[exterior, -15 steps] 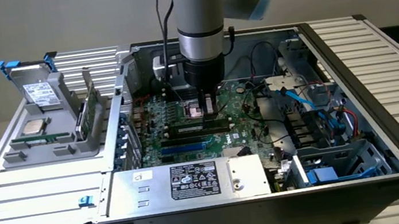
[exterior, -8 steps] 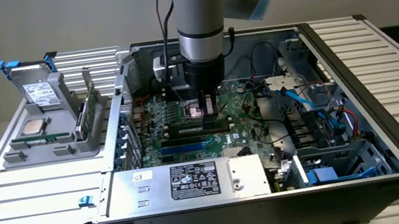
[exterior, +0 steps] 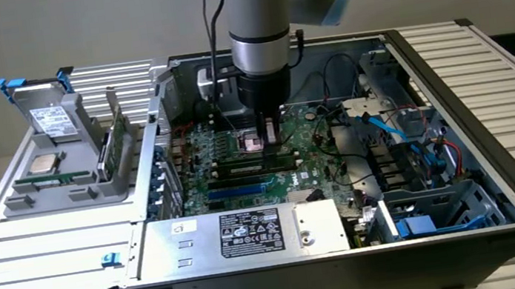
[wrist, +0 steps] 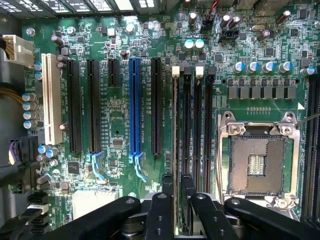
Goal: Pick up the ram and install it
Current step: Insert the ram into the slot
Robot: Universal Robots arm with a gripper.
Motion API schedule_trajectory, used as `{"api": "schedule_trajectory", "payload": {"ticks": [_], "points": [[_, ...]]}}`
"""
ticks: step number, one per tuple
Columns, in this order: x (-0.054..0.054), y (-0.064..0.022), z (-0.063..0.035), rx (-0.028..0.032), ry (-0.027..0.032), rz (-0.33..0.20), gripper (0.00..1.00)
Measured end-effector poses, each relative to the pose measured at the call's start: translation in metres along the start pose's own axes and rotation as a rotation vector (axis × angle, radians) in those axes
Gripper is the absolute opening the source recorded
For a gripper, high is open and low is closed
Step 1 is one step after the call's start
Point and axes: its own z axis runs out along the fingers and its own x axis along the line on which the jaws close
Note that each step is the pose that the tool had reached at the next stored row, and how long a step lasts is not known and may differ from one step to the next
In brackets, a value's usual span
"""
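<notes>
One ram [wrist: 175,130], slotted at the CPU socket's [exterior: 253,143] exterior-view six o'clock, is straddled by the gripper [wrist: 177,184], jaws slightly parted, seemingly for alignment.

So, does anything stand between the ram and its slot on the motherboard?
Nothing visible does: the ram appears to sit edge-on in the memory slot, with the end effector directly over it.

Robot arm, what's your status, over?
Gripper low at the memory slots. Ram standing on edge in a slot, right beneath it. Nothing blocking the slot.
</notes>
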Motion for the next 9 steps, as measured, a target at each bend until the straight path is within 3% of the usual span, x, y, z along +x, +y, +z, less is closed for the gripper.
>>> {"api": "schedule_trajectory", "payload": {"ticks": [5, 9], "points": [[0.001, -0.0067, -0.018, -0.0011, 0.0, 0.0, 0.22], [0.002, -0.0137, -0.0327, -0.0064, 0.0004, 0.0, 0.22]]}}
